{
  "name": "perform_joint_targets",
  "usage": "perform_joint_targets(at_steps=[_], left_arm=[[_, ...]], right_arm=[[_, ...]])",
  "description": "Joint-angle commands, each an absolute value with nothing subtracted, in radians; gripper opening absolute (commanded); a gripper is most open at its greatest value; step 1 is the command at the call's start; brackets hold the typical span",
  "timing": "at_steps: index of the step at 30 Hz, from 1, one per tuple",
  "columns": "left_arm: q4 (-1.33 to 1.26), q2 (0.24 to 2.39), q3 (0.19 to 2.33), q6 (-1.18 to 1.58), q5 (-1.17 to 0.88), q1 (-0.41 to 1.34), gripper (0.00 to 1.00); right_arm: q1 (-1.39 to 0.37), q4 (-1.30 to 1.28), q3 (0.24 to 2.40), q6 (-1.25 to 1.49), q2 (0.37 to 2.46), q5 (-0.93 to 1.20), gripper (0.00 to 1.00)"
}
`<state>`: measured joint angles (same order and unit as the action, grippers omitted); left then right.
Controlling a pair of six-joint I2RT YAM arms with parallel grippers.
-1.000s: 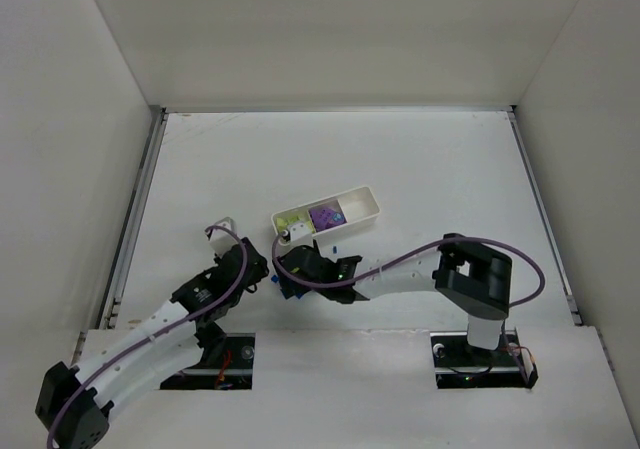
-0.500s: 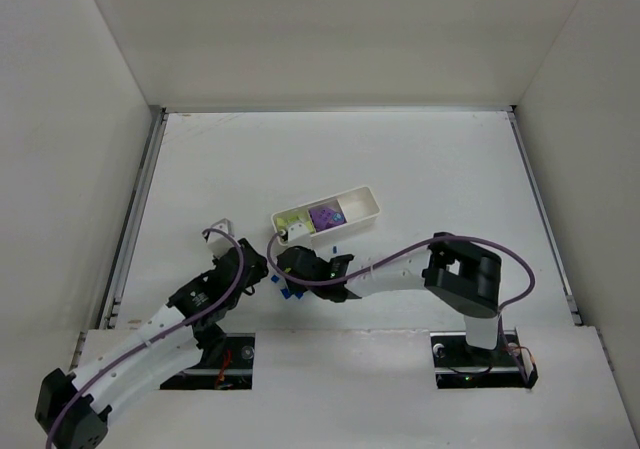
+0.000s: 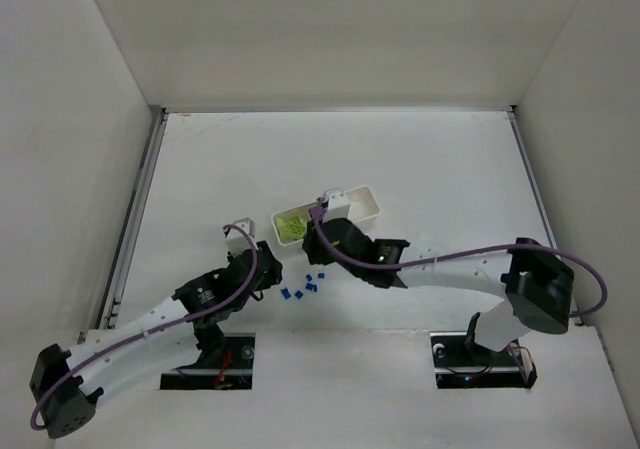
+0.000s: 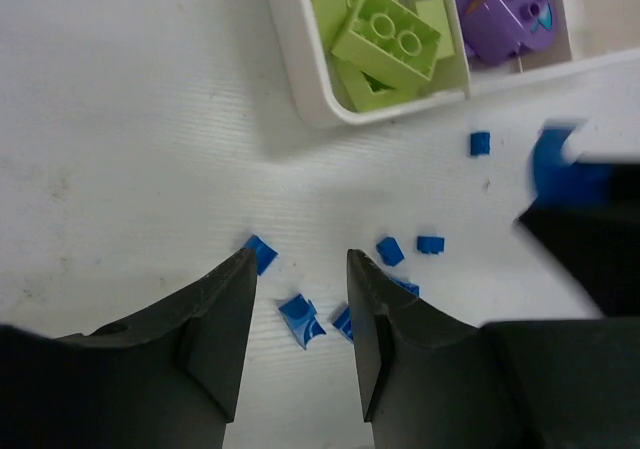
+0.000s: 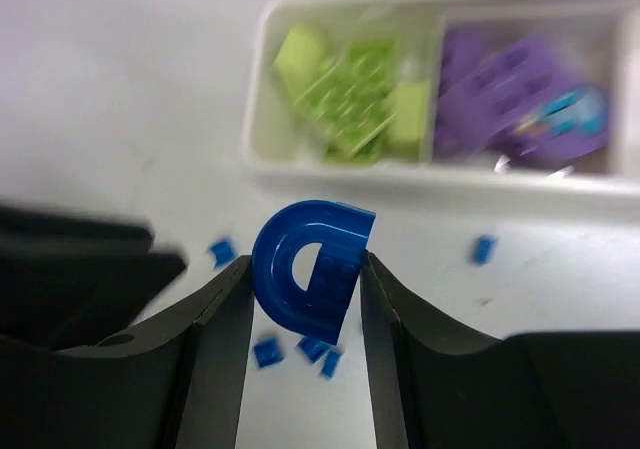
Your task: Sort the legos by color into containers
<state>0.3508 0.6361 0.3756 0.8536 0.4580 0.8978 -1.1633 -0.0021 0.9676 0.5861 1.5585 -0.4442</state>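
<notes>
My right gripper (image 5: 305, 267) is shut on the blue fan-shaped lego (image 5: 312, 269) and holds it above the table, just short of the tray's near wall (image 5: 330, 174). In the top view it (image 3: 322, 244) overlaps the tray (image 3: 372, 217). The tray's left compartment holds yellow-green bricks (image 5: 350, 94); the middle one holds purple blocks (image 5: 510, 89). My left gripper (image 4: 300, 261) is open and empty, low over several tiny blue bits (image 4: 303, 319) on the table (image 3: 298, 291). The fan-shaped lego shows blurred in the left wrist view (image 4: 560, 164).
The tray's right compartment (image 3: 362, 204) looks white inside. My left gripper shows dark at the left of the right wrist view (image 5: 70, 269), close to the right one. White walls enclose the table on three sides.
My right gripper has risen from the blue bits toward the tray with the fan-shaped lego in it, its elbow swinging right. My left gripper has shifted slightly right over the bits.
</notes>
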Motion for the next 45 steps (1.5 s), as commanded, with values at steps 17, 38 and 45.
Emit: perform_joint_targets(at_steps=[17,38,45], left_arm=[[0.457,0.983,0.512,1.003,0.632,1.191,0.47],[0.465,1.175,0.537,1.115,0.690,1.240,0.35],[0.434,1.201,0.528,1.106,0.693,1.233,0.27]], right_arm=[[-0.714,0.152,0.985,0.459,1.614,-0.436,0.54],[-0.778,0.215,0.802,0.479,1.408,-0.400,0.68],[-0.806,0.230,0.776,0.485,1.384,-0.393,0.68]])
